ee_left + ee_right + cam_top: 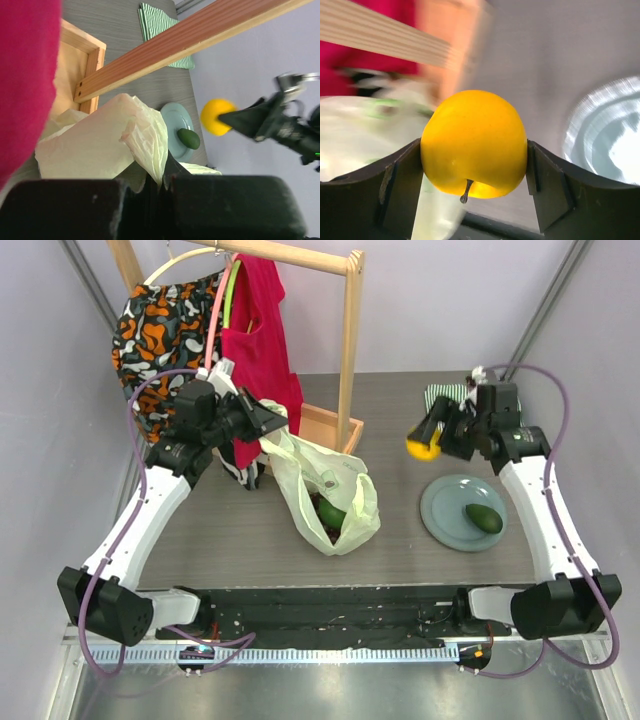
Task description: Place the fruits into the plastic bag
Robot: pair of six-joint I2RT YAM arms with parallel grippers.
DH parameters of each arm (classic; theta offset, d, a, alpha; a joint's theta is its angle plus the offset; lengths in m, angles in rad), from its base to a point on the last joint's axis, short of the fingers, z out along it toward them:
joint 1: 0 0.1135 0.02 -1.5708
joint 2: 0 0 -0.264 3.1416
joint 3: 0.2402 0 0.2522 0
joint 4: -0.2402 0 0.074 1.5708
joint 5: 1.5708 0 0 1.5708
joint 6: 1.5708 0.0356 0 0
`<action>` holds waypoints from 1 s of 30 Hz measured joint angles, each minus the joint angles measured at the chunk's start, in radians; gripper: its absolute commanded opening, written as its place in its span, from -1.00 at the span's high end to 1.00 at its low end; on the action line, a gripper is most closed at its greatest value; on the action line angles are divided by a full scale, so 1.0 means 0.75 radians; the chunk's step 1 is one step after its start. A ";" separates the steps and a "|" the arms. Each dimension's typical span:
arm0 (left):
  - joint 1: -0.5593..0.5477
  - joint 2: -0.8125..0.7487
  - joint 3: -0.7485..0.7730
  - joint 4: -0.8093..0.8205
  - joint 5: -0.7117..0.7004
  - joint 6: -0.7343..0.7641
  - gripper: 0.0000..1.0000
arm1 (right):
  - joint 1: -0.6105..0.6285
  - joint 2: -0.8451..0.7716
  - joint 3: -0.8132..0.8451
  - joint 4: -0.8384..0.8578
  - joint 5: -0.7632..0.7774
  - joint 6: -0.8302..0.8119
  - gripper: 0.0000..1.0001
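Observation:
The pale-green plastic bag (325, 490) lies mid-table, its mouth lifted at the upper left. My left gripper (270, 420) is shut on the bag's edge (150, 145) and holds it up. Inside the bag I see a green avocado (331, 511) and a dark fruit below it. My right gripper (424, 445) is shut on a round yellow fruit (474, 142) with a short stem, held in the air left of the grey plate (445, 510). The yellow fruit also shows in the left wrist view (217, 116). A second green avocado (484, 518) lies on the plate.
A wooden clothes rack (350, 340) with a red garment (258, 335) and a patterned cloth stands at the back left, its wooden base tray (325, 425) behind the bag. A green-and-white striped folded cloth (162, 25) lies at the back right.

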 measured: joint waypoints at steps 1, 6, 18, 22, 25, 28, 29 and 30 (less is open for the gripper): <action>0.000 -0.007 -0.007 0.001 -0.001 -0.002 1.00 | 0.006 -0.009 0.059 0.046 -0.066 0.018 0.78; 0.000 -0.023 -0.030 -0.005 0.001 -0.026 1.00 | 0.074 -0.066 0.285 0.352 -0.349 0.167 0.76; 0.000 -0.035 -0.030 -0.009 -0.005 -0.056 1.00 | 0.740 0.216 0.736 0.401 -0.544 0.113 0.82; 0.000 -0.059 -0.036 -0.023 -0.018 -0.062 1.00 | 0.870 0.375 0.801 0.148 -0.489 -0.008 0.83; 0.000 -0.082 -0.058 -0.023 -0.023 -0.071 1.00 | 0.924 0.443 0.809 -0.037 -0.429 -0.079 0.85; 0.000 -0.089 -0.067 -0.024 -0.025 -0.071 1.00 | 0.954 0.472 0.812 -0.192 -0.361 -0.133 0.86; 0.000 -0.089 -0.067 -0.025 -0.025 -0.071 1.00 | 0.958 0.478 0.819 -0.248 -0.331 -0.156 0.87; 0.000 -0.089 -0.067 -0.025 -0.025 -0.071 1.00 | 0.958 0.482 0.826 -0.291 -0.306 -0.170 0.88</action>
